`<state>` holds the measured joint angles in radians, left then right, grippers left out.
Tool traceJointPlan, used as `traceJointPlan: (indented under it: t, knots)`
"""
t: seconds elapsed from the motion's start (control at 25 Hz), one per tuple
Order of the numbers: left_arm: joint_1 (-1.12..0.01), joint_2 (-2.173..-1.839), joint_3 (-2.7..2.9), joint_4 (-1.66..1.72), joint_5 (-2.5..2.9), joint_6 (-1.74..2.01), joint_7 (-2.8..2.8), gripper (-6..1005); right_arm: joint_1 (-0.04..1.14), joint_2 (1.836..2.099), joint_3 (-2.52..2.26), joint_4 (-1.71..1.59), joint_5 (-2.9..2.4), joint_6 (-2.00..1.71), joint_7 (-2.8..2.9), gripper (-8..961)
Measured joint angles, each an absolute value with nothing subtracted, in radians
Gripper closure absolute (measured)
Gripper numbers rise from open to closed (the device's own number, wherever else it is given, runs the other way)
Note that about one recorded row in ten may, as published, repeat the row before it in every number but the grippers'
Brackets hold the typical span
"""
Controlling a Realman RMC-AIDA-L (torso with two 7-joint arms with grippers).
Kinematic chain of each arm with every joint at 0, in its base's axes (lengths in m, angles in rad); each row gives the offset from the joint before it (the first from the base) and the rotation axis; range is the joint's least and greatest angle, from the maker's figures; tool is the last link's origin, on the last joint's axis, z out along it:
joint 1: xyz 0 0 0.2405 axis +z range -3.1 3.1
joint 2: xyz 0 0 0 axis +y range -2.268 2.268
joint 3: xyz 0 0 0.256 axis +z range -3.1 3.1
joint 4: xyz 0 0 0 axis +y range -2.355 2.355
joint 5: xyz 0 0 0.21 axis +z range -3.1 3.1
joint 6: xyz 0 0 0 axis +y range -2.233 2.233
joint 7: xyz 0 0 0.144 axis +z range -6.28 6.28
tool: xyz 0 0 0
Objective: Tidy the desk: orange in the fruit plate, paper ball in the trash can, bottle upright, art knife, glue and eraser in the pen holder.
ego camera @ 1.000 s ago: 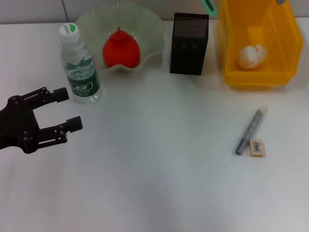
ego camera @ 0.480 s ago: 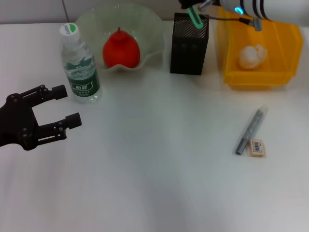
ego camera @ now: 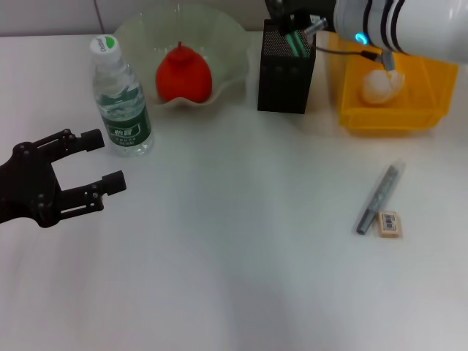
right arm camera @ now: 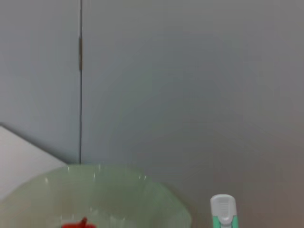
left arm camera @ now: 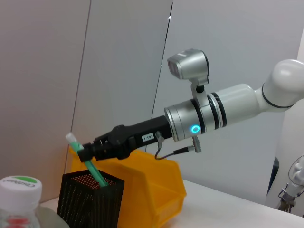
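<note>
My right gripper (ego camera: 291,22) is shut on the mint-green art knife (ego camera: 296,40) and holds it tilted with its lower end inside the black mesh pen holder (ego camera: 287,69). The left wrist view shows the same grip (left arm camera: 88,151) on the knife (left arm camera: 92,168) over the holder (left arm camera: 90,199). The grey glue (ego camera: 380,197) and beige eraser (ego camera: 389,223) lie side by side on the white desk (ego camera: 234,256). The orange (ego camera: 183,73) sits in the fruit plate (ego camera: 230,44). The bottle (ego camera: 121,99) stands upright. The paper ball (ego camera: 380,84) lies in the yellow trash can (ego camera: 431,66). My left gripper (ego camera: 110,159) is open and empty.
The plate, pen holder and trash can stand in a row along the back of the desk, the bottle at the left of the plate. In the right wrist view the knife's white tip (right arm camera: 222,209) shows beside the plate (right arm camera: 95,190).
My right arm has come in from the back right with the art knife and lowered its end into the pen holder. My left gripper has hardly moved.
</note>
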<state>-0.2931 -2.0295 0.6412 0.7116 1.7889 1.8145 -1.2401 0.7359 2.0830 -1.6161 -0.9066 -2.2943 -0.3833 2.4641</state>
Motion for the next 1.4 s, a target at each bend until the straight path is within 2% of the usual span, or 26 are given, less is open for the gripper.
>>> traceJointPlan:
  t: [0.2, 0.56, 0.8, 1.16, 1.4]
  knots:
    - [-0.293, -2.030, 0.641, 0.703, 1.788, 1.815, -1.238, 183, 0.729, 2.085, -1.626, -0.899, -2.293, -0.383, 2.464, 787]
    - [-0.287, -2.031, 0.641, 0.703, 1.787, 1.821, -1.238, 183, 0.698, 2.082, -1.604, -0.990, -2.293, -0.480, 2.468, 475]
    - [-0.284, -2.028, 0.641, 0.702, 1.786, 1.823, -1.237, 183, 0.610, 2.081, -1.459, -1.281, -2.298, -0.826, 2.475, 260]
    - [-0.291, -2.026, 0.647, 0.706, 1.791, 1.826, -1.234, 183, 0.582, 2.080, -1.285, -1.599, -2.393, -1.292, 2.597, 261]
    - [-0.293, -2.026, 0.649, 0.710, 1.792, 1.829, -1.235, 183, 0.611, 2.080, -1.243, -1.801, -2.527, -1.685, 2.672, 262]
